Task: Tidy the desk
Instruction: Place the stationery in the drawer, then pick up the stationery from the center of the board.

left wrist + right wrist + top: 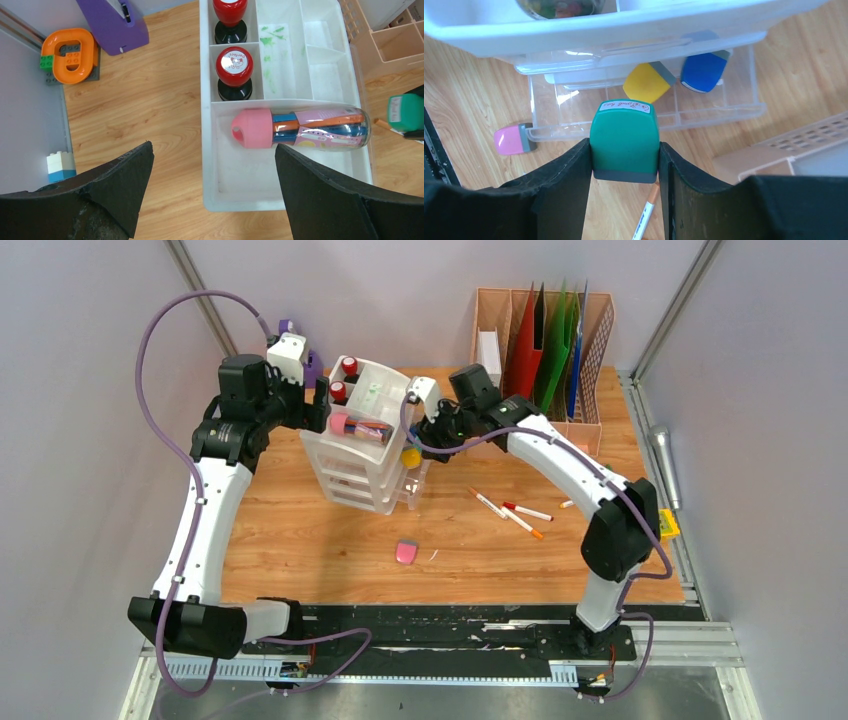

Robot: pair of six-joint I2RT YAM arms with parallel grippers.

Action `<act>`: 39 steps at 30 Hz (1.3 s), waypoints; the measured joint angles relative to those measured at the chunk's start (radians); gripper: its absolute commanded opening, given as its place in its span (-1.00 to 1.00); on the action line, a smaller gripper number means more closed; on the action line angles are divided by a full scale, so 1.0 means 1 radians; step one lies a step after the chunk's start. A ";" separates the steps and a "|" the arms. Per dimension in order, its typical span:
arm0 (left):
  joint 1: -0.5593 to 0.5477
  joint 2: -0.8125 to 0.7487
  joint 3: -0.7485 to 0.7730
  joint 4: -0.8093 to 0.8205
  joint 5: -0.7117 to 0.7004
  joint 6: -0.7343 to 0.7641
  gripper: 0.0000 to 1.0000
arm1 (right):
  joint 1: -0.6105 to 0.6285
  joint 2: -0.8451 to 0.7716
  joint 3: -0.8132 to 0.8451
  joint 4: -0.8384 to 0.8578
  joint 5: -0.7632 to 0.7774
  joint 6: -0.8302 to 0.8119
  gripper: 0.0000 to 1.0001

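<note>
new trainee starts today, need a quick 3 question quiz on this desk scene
1. True or false: the left gripper is shut on a red stamp.
2. What does the right gripper hold? A) green eraser B) pink eraser C) orange marker
3. Fill in: the open drawer holds a yellow eraser and a ____ eraser.

Key: 1 false, its jaws stand open with nothing between them; 2 A; 3 blue, the blue eraser.
</note>
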 measured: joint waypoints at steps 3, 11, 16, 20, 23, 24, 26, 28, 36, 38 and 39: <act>0.000 0.000 0.000 0.000 0.000 0.000 0.98 | 0.017 0.074 0.023 -0.001 -0.002 0.006 -0.40; 0.000 0.000 -0.002 0.000 0.000 0.001 0.98 | 0.062 0.158 0.055 -0.005 0.000 0.007 -0.36; 0.000 0.000 -0.003 0.000 0.000 0.003 0.98 | 0.081 0.161 0.060 -0.003 0.008 0.002 -0.16; 0.000 0.000 -0.003 0.000 0.000 0.004 0.98 | 0.095 0.164 0.060 -0.003 0.034 -0.009 0.05; 0.000 0.000 -0.004 0.000 0.000 0.004 0.99 | 0.106 0.167 0.060 -0.005 0.050 -0.016 0.31; 0.000 0.000 -0.005 0.000 0.000 0.004 0.99 | 0.110 0.169 0.060 -0.005 0.056 -0.020 0.43; 0.000 0.000 -0.007 0.000 0.002 0.005 0.99 | 0.115 0.169 0.060 -0.005 0.062 -0.021 0.62; 0.000 0.000 -0.009 0.000 0.004 0.005 0.99 | 0.121 0.169 0.060 -0.007 0.069 -0.023 0.67; 0.000 0.000 -0.010 0.000 0.007 0.005 0.99 | 0.124 0.159 0.054 -0.006 0.091 -0.015 0.68; 0.000 0.000 -0.010 0.000 0.007 0.006 0.99 | 0.124 0.128 0.026 -0.005 0.095 -0.013 0.67; 0.000 -0.001 -0.010 0.000 0.007 0.008 0.99 | 0.124 0.104 0.005 -0.006 0.096 -0.011 0.67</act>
